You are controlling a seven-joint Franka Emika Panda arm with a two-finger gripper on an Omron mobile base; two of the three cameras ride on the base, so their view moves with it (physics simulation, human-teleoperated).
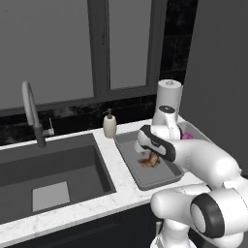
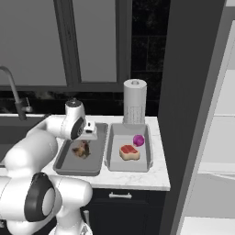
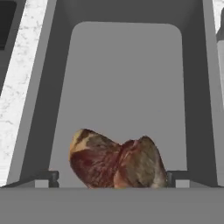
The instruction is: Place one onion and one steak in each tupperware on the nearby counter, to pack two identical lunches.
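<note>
Two grey tupperware stand side by side on the white counter (image 2: 158, 176). The left tupperware (image 2: 63, 164) (image 1: 145, 183) (image 3: 127, 65) holds a brown-red steak (image 2: 81, 150) (image 1: 150, 160) (image 3: 117, 159). My gripper (image 2: 84, 142) (image 3: 113, 178) hangs just above that steak, open, with its fingertips (image 3: 47, 177) spread to either side of the meat. In the right tupperware (image 2: 114, 161) lie a second steak (image 2: 129, 152) and a purple onion (image 2: 138, 140) (image 1: 187, 136).
A paper-towel roll (image 2: 134, 103) (image 1: 168, 94) stands behind the right container. A soap dispenser (image 1: 110, 125) sits behind the left one. The dark sink (image 1: 48, 169) with its faucet (image 1: 31, 111) lies to the left. White fridge shelves (image 2: 215, 137) stand at the right.
</note>
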